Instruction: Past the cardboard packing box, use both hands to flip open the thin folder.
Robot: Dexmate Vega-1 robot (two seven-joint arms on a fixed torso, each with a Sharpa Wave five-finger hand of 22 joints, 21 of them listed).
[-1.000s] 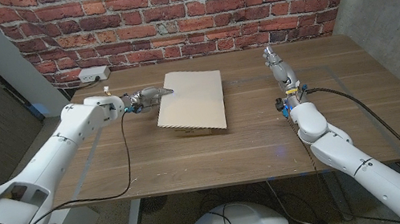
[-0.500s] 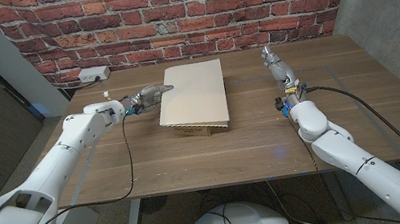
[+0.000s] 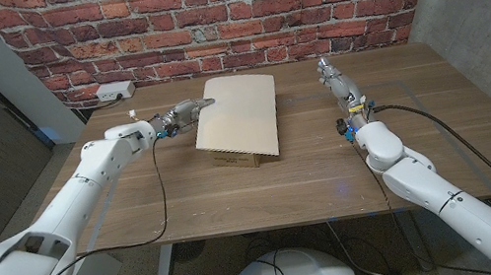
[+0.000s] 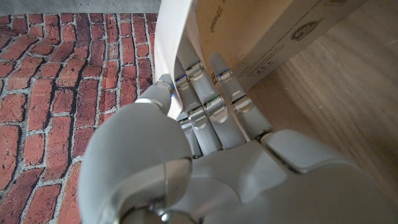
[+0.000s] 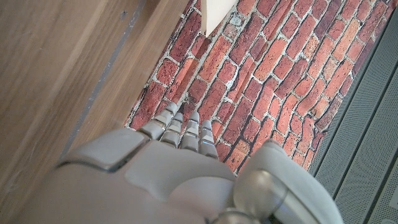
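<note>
Here, starting at our left side, we are gripping with our left hand (image 3: 184,114) the left edge of the thin folder's (image 3: 241,110) cover, and the left wrist view shows the fingers (image 4: 208,102) tucked under that pale sheet with the thumb against its other face, so the hand is closed on the cover. The cover is tilting up on that side, sloping away from the hand toward its far edge, and its long axis is running away from us toward the brick wall. Under it, just beyond the fingertips, the cardboard packing box (image 3: 234,158) is sitting on the table (image 3: 136,201). Moving rightward, our right hand (image 3: 336,76) is standing well apart from the folder, which lies to its left, holding nothing with its fingers straight and close together, pointing toward the wall. We judge the left hand far nearer, so the coming swing depends on the right hand crossing leftward to meet the cover's free edge.
</note>
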